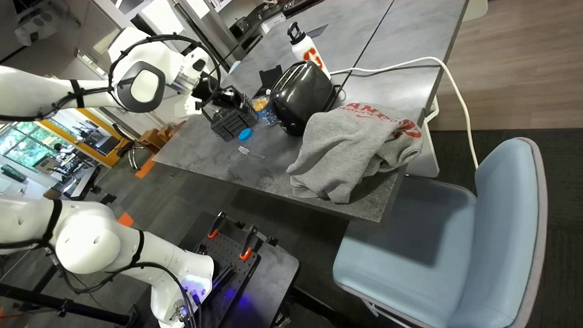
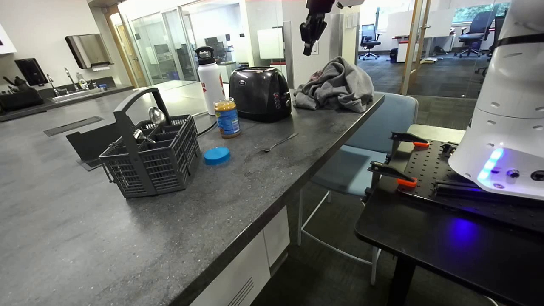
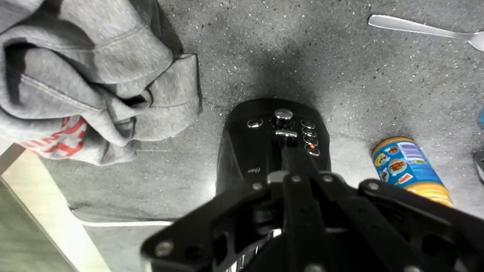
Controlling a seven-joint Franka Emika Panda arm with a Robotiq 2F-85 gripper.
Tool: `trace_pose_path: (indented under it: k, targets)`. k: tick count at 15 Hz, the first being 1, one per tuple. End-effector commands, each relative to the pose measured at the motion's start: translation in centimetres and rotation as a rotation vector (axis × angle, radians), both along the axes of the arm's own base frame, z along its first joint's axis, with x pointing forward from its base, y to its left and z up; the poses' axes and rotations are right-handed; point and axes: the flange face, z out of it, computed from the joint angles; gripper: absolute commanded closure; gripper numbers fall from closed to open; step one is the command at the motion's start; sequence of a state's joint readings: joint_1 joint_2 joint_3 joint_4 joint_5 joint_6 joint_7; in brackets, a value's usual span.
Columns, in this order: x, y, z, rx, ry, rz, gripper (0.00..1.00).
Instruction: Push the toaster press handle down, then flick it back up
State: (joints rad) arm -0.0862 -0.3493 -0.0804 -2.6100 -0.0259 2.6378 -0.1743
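Above counter (image 2: 221, 204), jaws closed together, held apart from toaster (image 2: 257, 93).

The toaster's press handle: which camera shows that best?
The wrist view: the press handle shows as a bright bar beside the knob. Both exterior views show the toaster, but the press handle can't be made out there.

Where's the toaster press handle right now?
In the wrist view, the press handle sits slightly right of centre on the end of the toaster, just below the silver knob in the picture and left of the column of buttons.
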Motion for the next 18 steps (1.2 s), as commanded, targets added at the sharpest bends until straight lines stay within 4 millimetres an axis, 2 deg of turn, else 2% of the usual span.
trace_pose_path:
  k: [1,2,5,9,14,18]
  targets:
    - [-2.5,0.1,1.2,-0.005,-0.028,0.011,1.0]
    - [-1.1,0.2,0.8,-0.003,-0.018,0.003,0.99]
    - [-1.9,0.3,1.1,-0.001,-0.028,0.002,0.99]
    - [-1.9,0.2,1.0,0.0,-0.027,0.001,1.0]
    - [-1.5,-1.6,-0.3,-0.053,-0.093,0.062,1.0]
    - [-1.0,-4.3,-3.1,-0.103,-0.116,0.16,1.0]
